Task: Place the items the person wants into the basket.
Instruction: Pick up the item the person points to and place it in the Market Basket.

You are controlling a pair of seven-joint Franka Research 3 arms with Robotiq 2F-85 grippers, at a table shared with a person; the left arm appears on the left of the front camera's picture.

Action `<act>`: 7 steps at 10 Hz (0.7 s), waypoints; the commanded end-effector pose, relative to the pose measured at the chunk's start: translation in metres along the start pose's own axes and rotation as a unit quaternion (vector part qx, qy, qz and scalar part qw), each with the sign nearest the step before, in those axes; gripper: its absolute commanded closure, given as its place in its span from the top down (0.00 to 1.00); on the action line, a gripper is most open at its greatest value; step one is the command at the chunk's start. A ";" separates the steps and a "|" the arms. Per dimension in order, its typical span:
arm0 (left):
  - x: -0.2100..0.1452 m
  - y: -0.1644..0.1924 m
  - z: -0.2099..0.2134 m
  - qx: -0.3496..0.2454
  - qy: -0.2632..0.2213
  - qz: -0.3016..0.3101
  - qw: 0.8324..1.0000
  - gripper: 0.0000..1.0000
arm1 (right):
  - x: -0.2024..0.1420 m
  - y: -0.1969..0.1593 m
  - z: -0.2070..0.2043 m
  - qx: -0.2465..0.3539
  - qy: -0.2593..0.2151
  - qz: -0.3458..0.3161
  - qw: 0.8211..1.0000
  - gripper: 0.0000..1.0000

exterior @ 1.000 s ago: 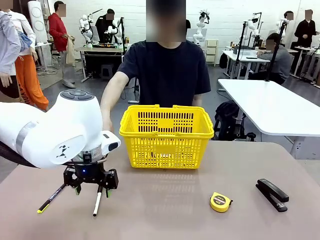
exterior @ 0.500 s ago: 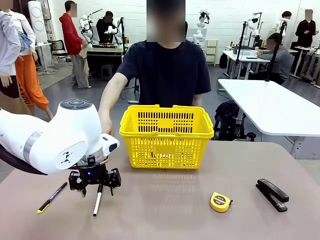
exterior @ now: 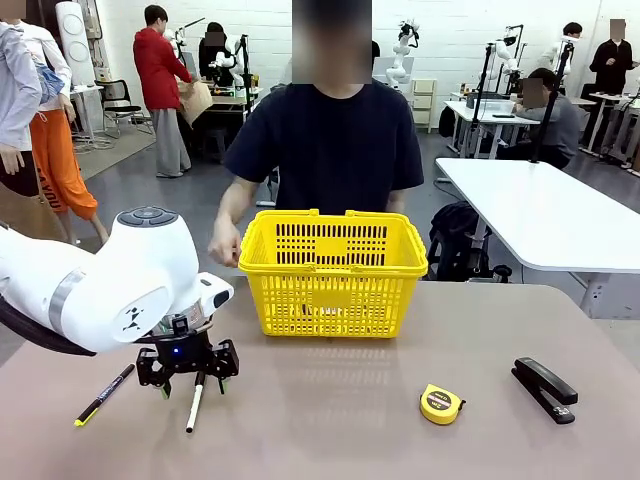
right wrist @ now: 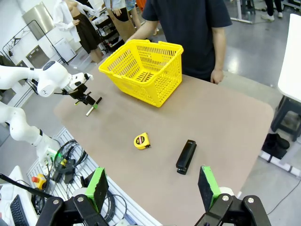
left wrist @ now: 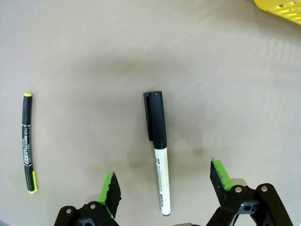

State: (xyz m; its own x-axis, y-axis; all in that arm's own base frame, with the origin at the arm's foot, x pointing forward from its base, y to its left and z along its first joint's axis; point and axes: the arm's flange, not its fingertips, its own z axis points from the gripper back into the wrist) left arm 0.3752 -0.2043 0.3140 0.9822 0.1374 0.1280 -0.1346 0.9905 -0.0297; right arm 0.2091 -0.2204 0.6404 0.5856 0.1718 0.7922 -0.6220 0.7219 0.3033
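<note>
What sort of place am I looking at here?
Probably a robotics lab: a white robot arm works at the table, more worktables stand behind, and cables lie beside it.

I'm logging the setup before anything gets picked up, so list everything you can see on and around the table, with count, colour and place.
table: one, grey-brown, between robot and person
basket: one, yellow, far middle of the table
marker: one, white with black cap, flat on the near left
pen: one, black with yellow tip, left of the marker
tape measure: one, yellow, near right
stapler: one, black, right of the tape measure
person: one, dark T-shirt, behind the basket
hands: two, one by the basket's left corner, one at the table's edge
left gripper: one, black with green pads, open, straddling the marker without touching
right gripper: one, black with green pads, open, raised above the table
</note>
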 end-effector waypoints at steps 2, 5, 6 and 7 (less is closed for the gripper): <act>-0.010 0.011 -0.005 -0.008 -0.005 -0.003 1.000 0.41 | 0.001 0.000 0.000 0.011 -0.012 0.005 1.000 1.00; -0.010 0.011 -0.011 -0.002 0.012 -0.002 1.000 0.00 | 0.001 0.000 0.000 0.011 -0.012 0.005 1.000 1.00; -0.010 0.011 -0.011 -0.002 0.015 -0.004 1.000 0.15 | 0.001 0.000 0.000 0.011 -0.012 0.005 1.000 1.00; -0.013 0.010 -0.013 -0.003 0.014 -0.002 1.000 0.06 | 0.001 0.000 0.000 0.011 -0.012 0.005 1.000 1.00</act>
State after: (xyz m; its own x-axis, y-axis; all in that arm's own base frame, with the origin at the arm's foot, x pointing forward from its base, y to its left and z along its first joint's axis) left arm 0.3772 -0.2000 0.3076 0.9843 0.1400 0.1075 -0.1380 0.9901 -0.0252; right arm 0.2091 -0.2204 0.6404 0.5856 0.1718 0.7922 -0.6221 0.7219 0.3032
